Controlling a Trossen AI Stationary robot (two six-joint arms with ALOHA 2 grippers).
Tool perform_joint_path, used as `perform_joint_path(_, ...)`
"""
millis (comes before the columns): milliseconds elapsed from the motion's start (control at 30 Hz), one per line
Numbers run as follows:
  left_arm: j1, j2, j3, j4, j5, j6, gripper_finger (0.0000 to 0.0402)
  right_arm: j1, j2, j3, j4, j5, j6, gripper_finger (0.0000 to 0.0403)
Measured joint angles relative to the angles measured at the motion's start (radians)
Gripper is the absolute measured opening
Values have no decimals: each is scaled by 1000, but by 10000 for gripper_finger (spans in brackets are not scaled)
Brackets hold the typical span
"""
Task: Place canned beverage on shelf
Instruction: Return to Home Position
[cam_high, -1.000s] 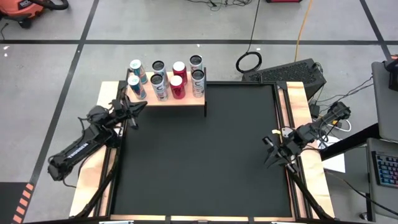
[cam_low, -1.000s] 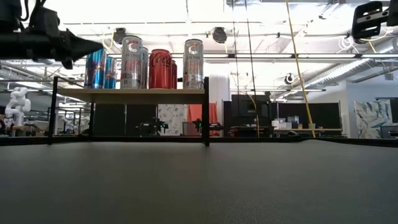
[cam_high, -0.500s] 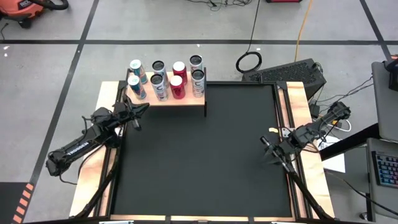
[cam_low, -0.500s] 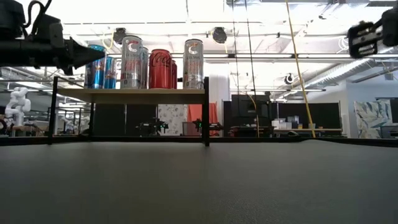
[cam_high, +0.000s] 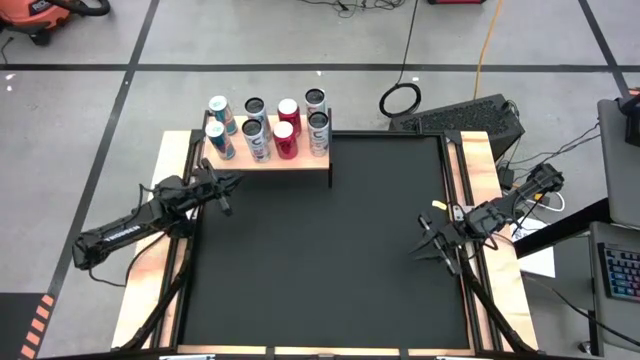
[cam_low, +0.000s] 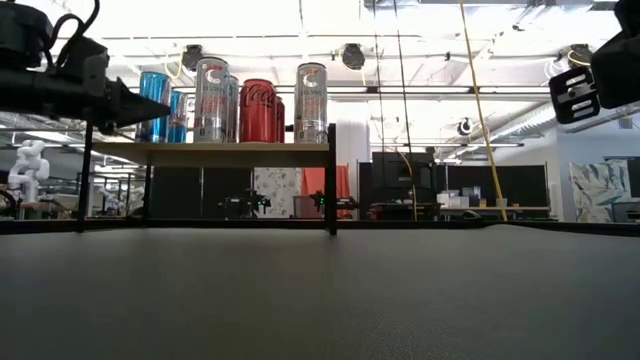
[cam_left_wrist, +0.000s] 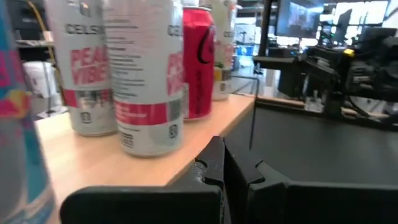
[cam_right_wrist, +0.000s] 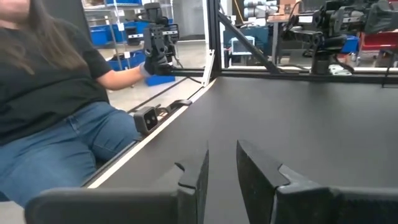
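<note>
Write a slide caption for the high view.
Eight cans fill the shelf; left gripper and right gripper hover over the table.

My left wrist view cuts the blue can (cam_left_wrist: 18, 143) at its edge, blurred; the person (cam_right_wrist: 53, 81) is cropped in my right wrist view.

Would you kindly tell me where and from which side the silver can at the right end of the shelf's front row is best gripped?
I would grip the silver can around its round body at mid-height, coming level from the open table side. It stands upright at the front edge of the shelf; its twin stands right behind, and a gap separates it from the red can.
</note>
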Motion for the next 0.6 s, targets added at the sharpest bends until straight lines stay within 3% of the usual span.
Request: perform_joint_path(600,-48,2,-1,-10,-18,3,0,0,2,0,-9,-1,-52,68)
